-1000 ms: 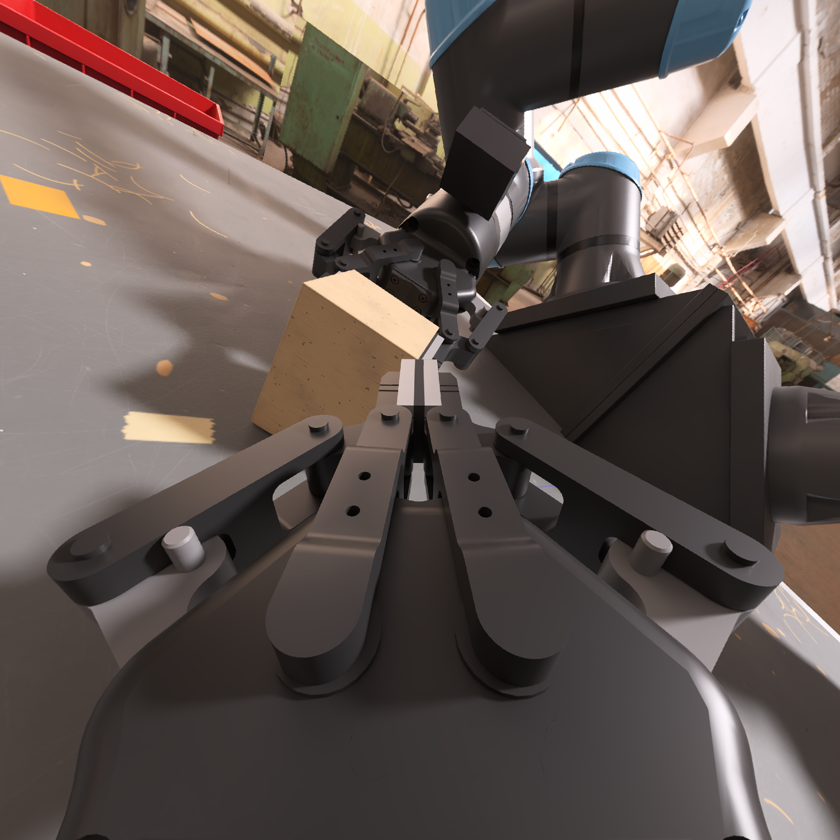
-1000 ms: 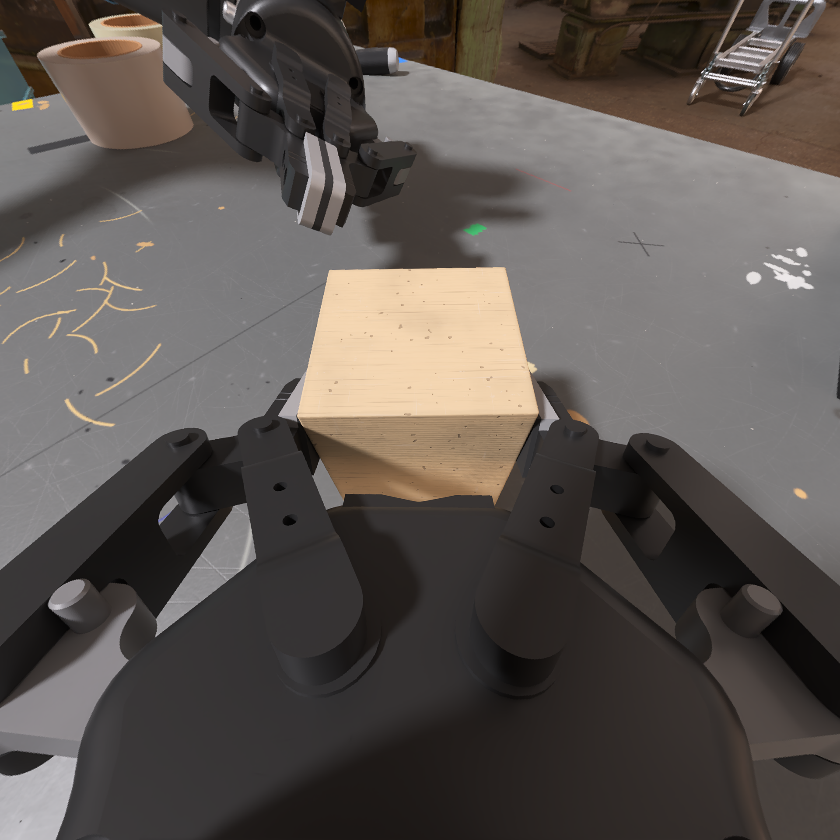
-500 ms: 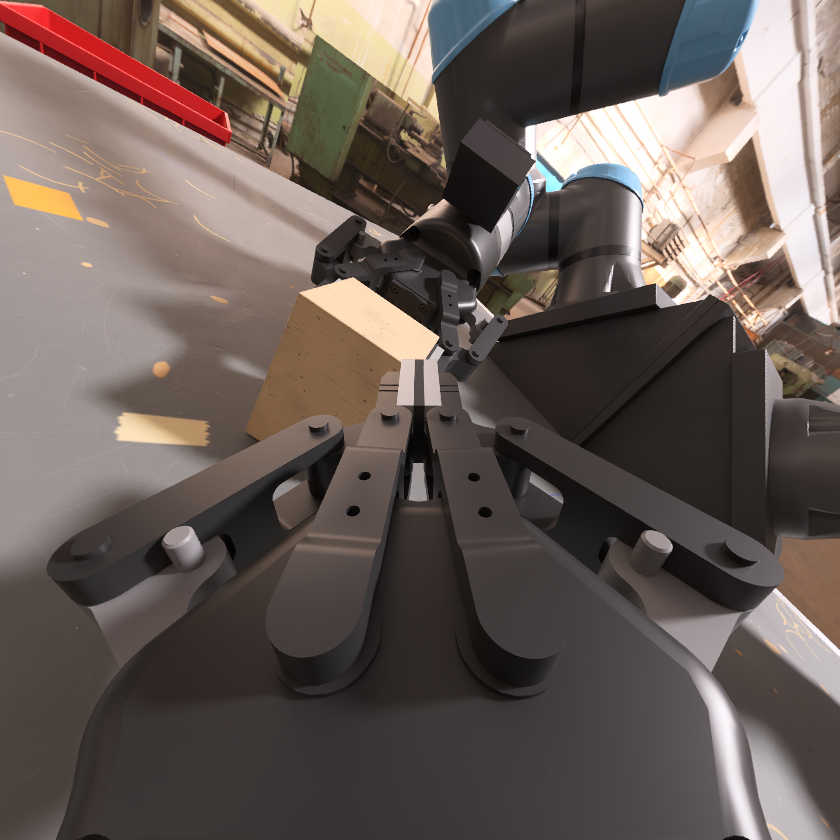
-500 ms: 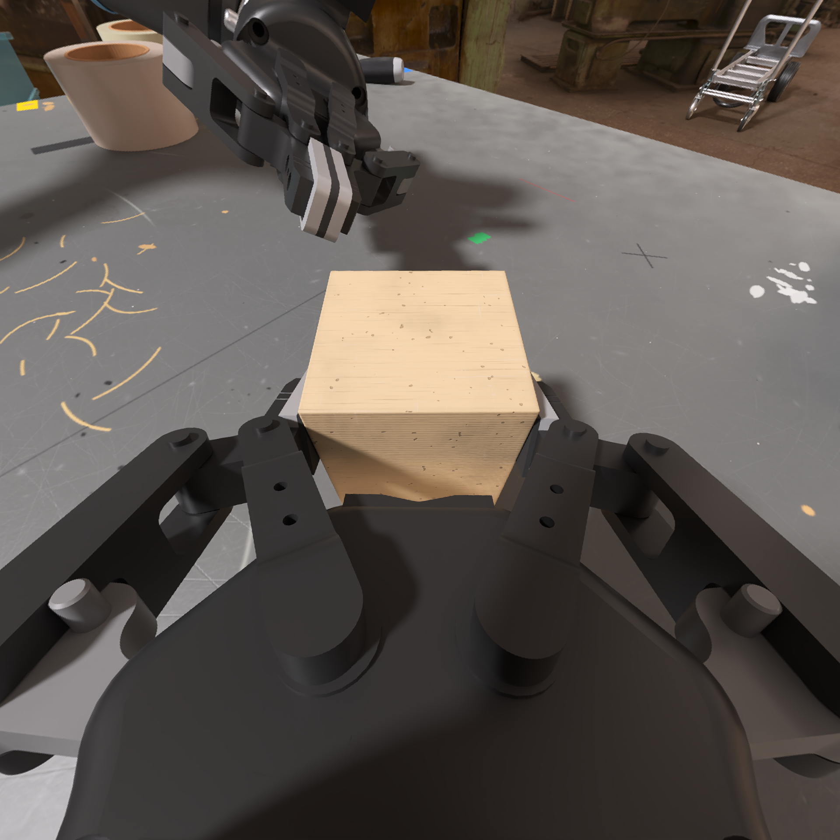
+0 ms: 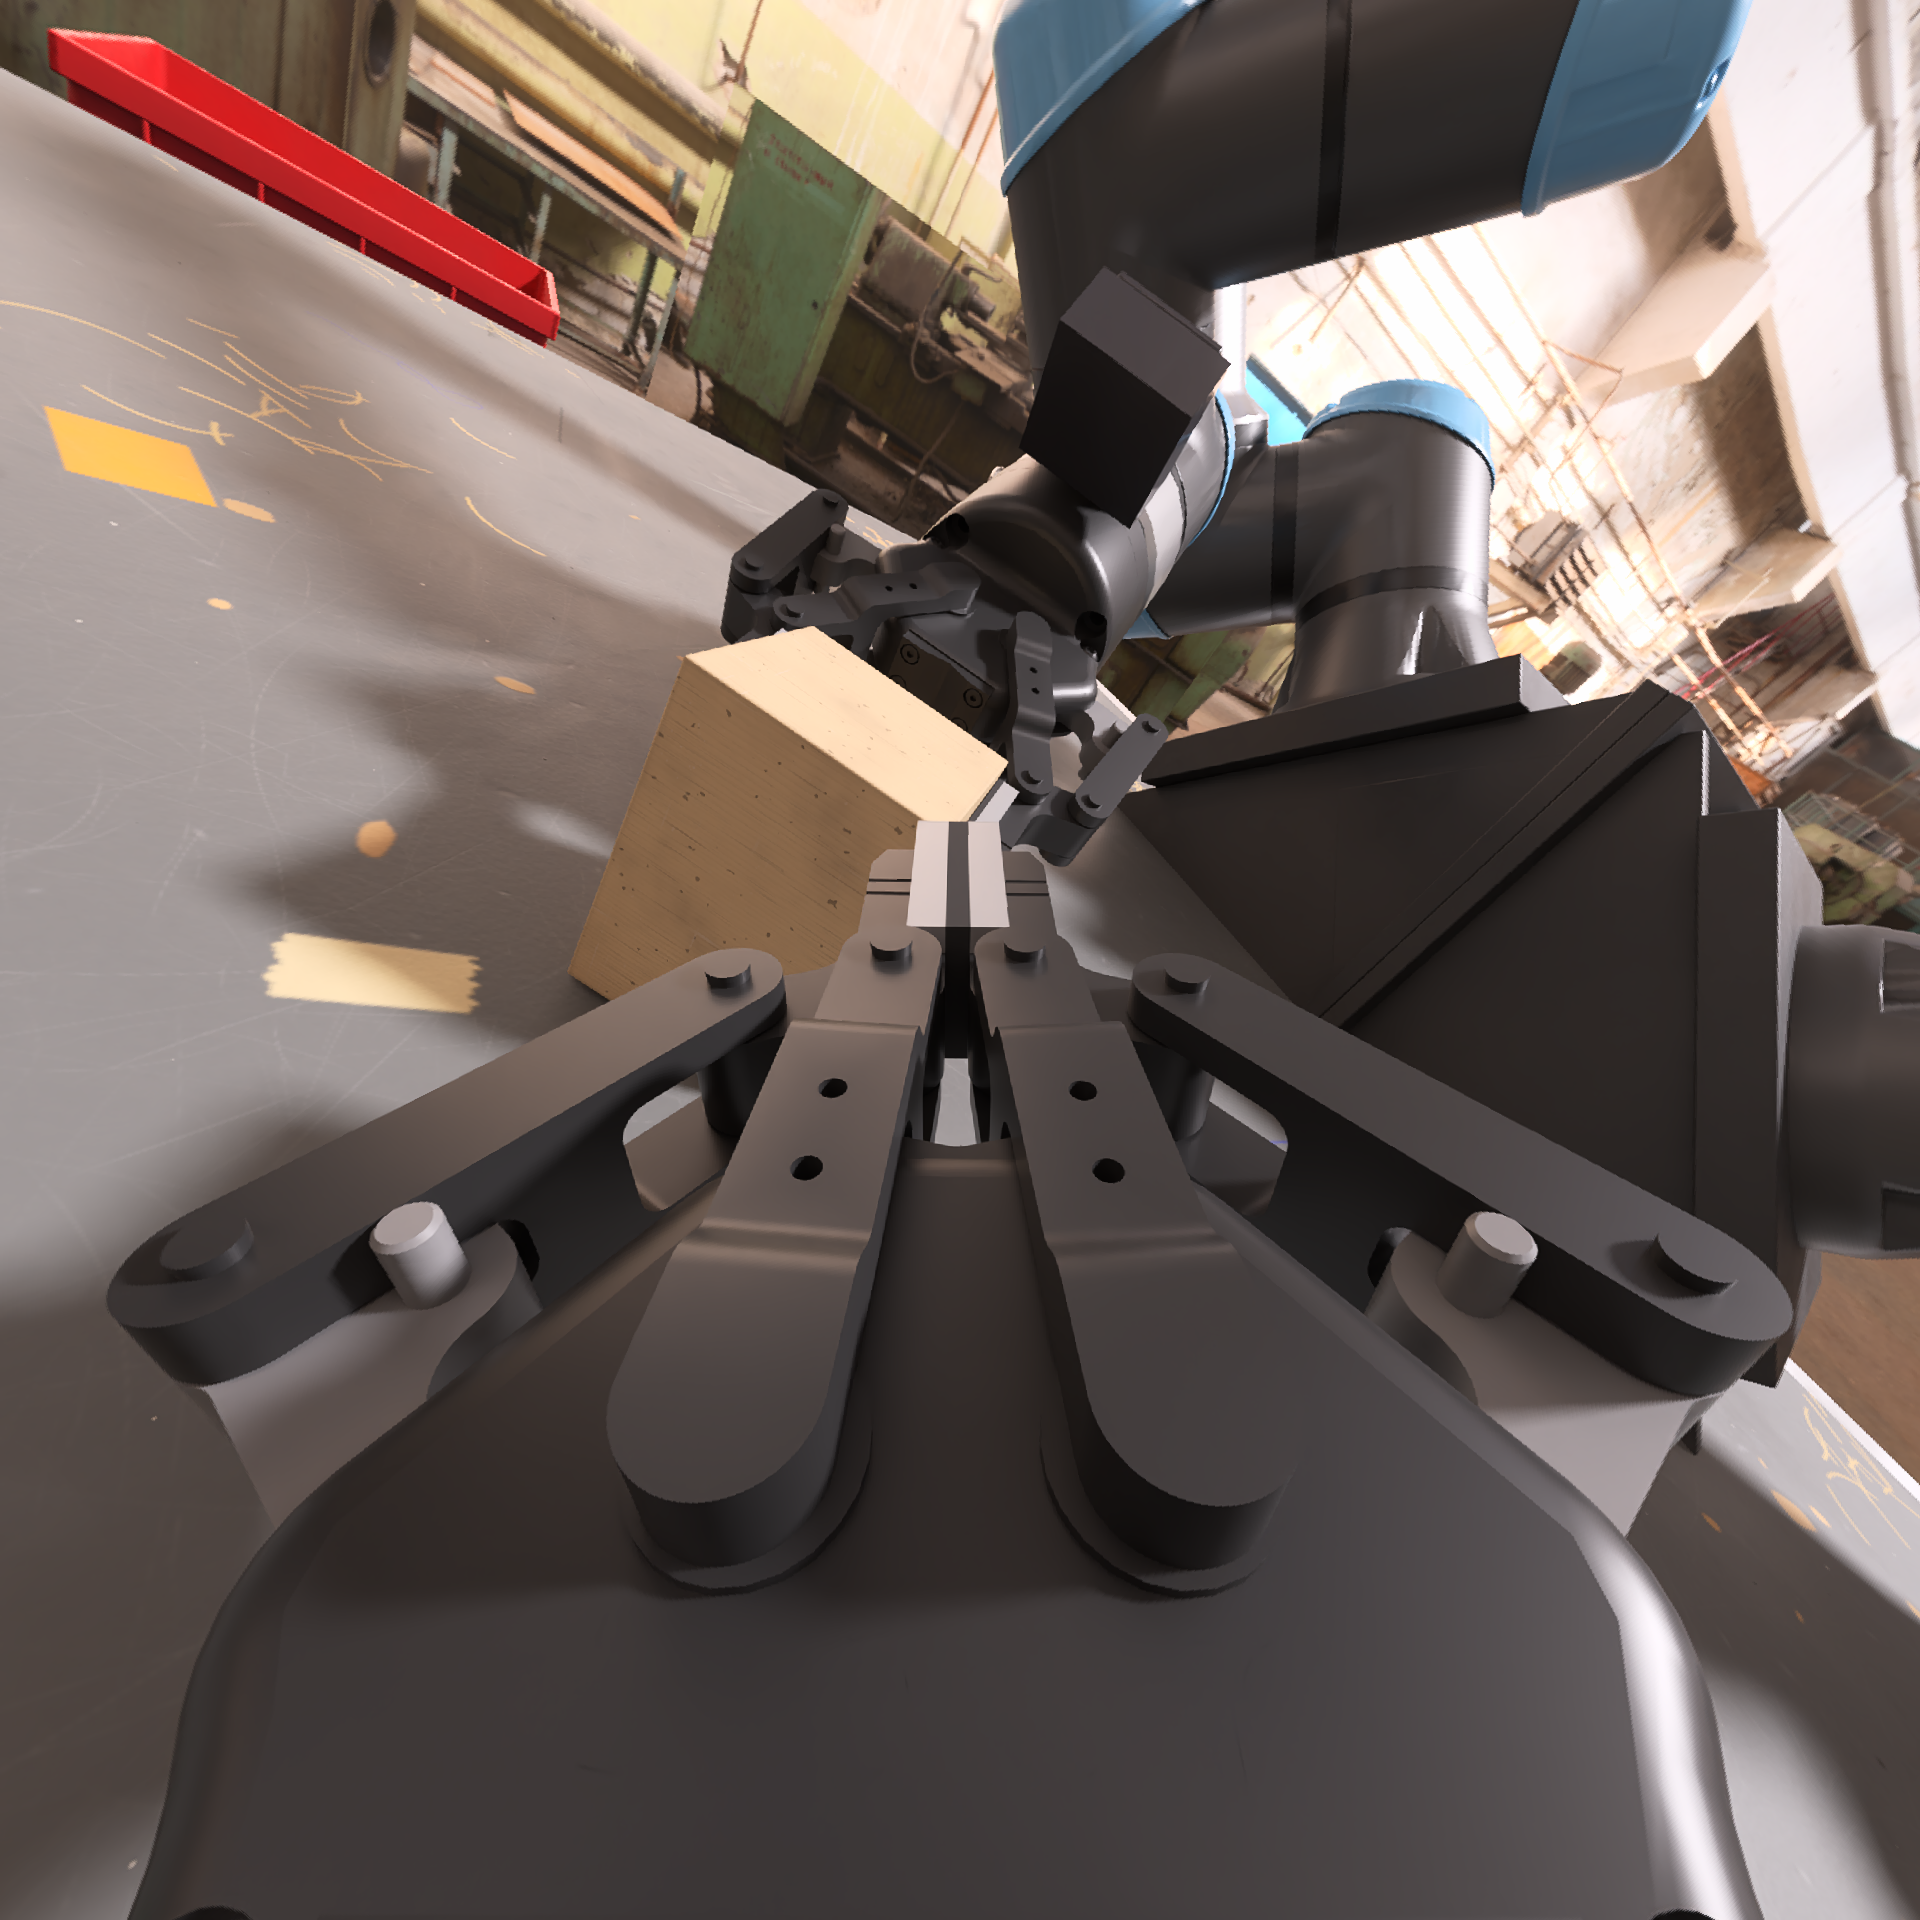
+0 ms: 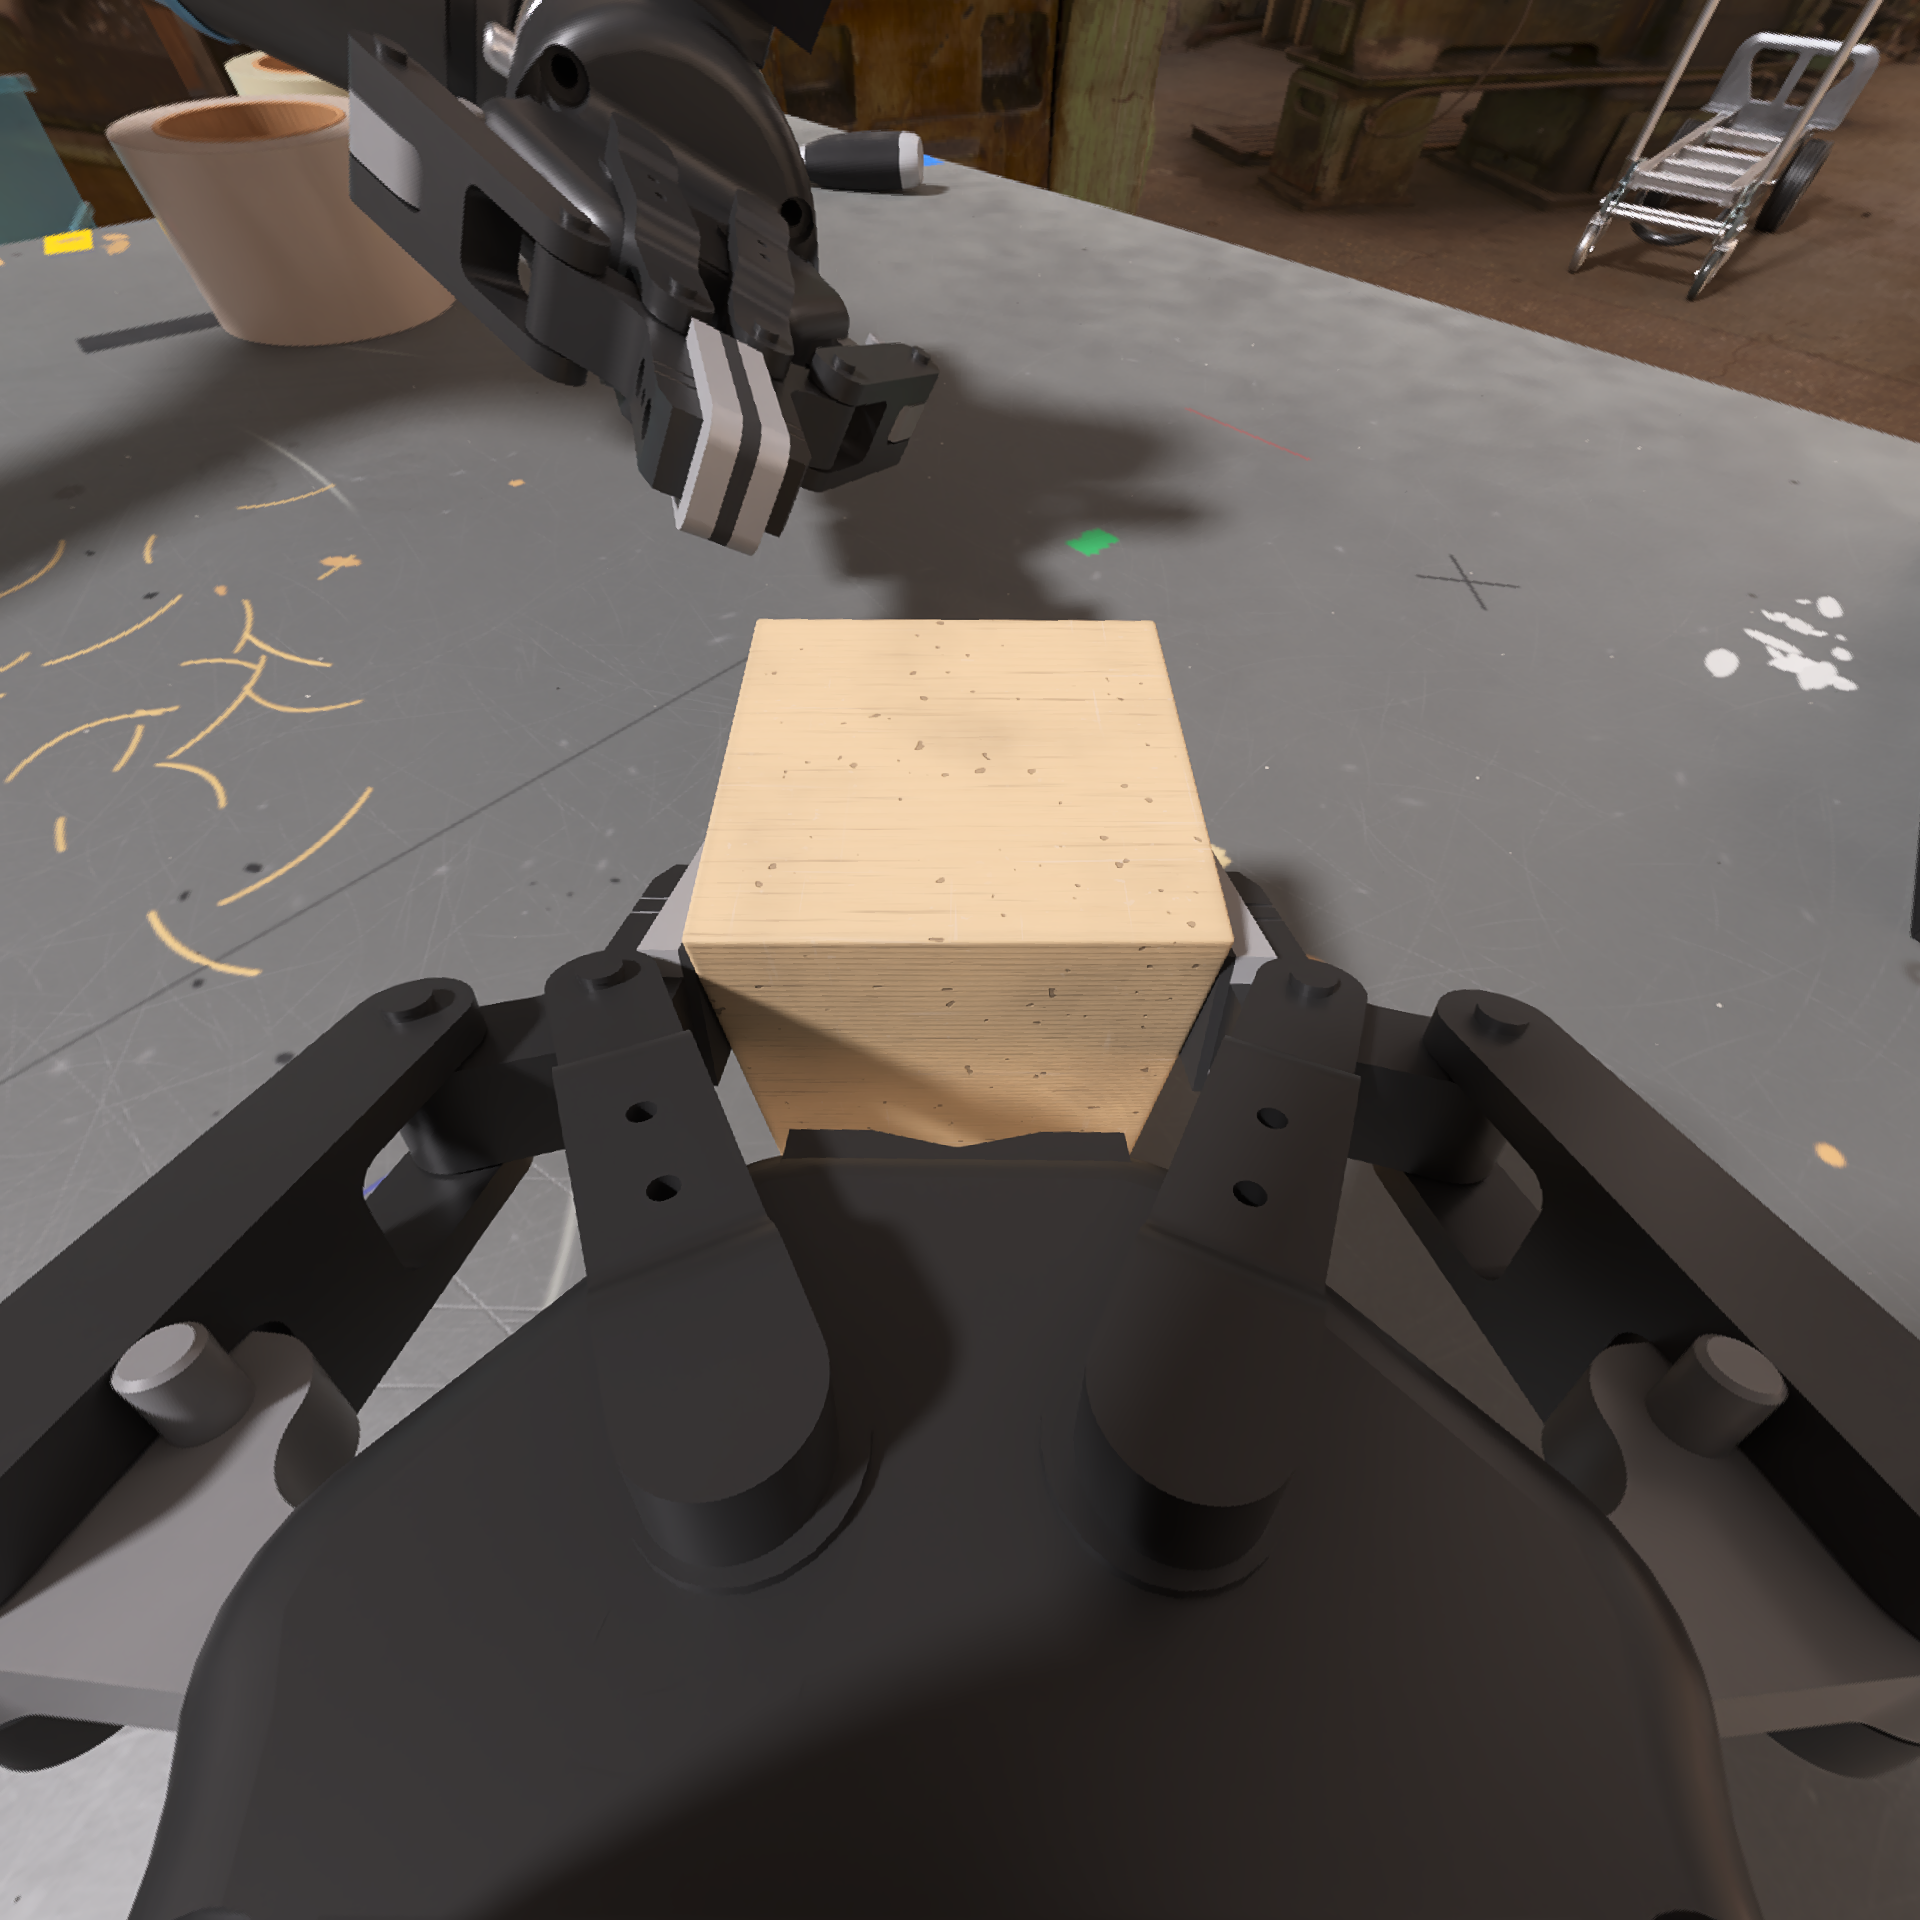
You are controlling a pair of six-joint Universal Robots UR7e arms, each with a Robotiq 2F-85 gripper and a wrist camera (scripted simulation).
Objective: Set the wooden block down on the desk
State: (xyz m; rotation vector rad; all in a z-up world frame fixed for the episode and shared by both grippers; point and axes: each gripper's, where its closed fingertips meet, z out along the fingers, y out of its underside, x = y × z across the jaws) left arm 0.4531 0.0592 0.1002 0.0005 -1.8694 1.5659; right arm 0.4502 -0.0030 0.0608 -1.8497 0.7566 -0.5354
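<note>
since a second ago the wooden block [image 6: 956, 831], clamped by its sides in the right tool [image 6: 956, 935], has stayed at about the same height over the counter [image 6: 1455, 831], apparently awaiting lowering, while the left tool [image 5: 958, 883], clenched empty, holds clear.

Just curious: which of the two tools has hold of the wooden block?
The right tool: its fingers press both sides of the wooden block. The left tool hangs shut and empty beyond it.
</note>
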